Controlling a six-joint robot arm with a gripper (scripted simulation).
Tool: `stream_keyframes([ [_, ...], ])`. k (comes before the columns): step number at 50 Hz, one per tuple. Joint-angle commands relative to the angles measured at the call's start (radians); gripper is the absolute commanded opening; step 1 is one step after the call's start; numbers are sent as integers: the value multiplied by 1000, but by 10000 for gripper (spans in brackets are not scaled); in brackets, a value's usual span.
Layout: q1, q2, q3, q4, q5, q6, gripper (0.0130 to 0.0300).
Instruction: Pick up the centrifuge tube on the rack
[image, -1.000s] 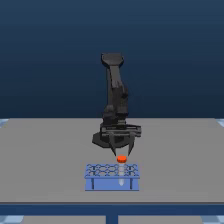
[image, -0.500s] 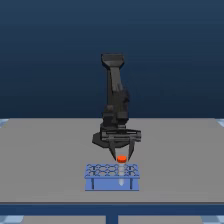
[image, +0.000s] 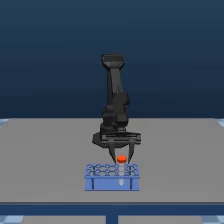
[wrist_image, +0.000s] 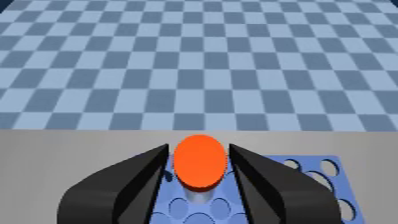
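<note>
Standing on a grey worktop (image: 45, 155) are one black robot arm (image: 116, 100), one light-blue rack (image: 112, 177) and one centrifuge tube (image: 121, 160). Nothing more rests on the surface.

Only the tube's round orange-red cap shows clearly. In the exterior view it is a small bright dot above the rack's top face, toward the exterior view's right of the rack's middle. The whitish body below the cap shows faintly there. In the wrist view the cap (wrist_image: 199, 161) is a large orange oval over the rack (wrist_image: 302, 172), whose blue top is pierced with round holes.

One hand (image: 120, 152) hangs directly above the rack, pointing down. Its two dark fingers (wrist_image: 133, 185) flank the cap, one on each side, close to it. They are still open around it, not yet pinching it.

Seen from outside, the rack is a low box with two dark vertical marks on its front. It sits near the worktop's front edge, with the arm's base behind it. To both sides of the rack the grey surface runs wide and bare to its edges. Beyond the worktop, the wrist view shows a blue checkered floor (wrist_image: 199, 60).
</note>
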Motion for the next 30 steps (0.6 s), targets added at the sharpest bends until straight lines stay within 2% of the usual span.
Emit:
stream_keyframes([
  [1, 0, 0, 0, -3, -8, 8, 300],
  [7, 0, 0, 0, -3, -8, 8, 300],
  [8, 0, 0, 0, -3, -8, 8, 130],
  [30, 0, 0, 0, -2, -6, 7, 130],
])
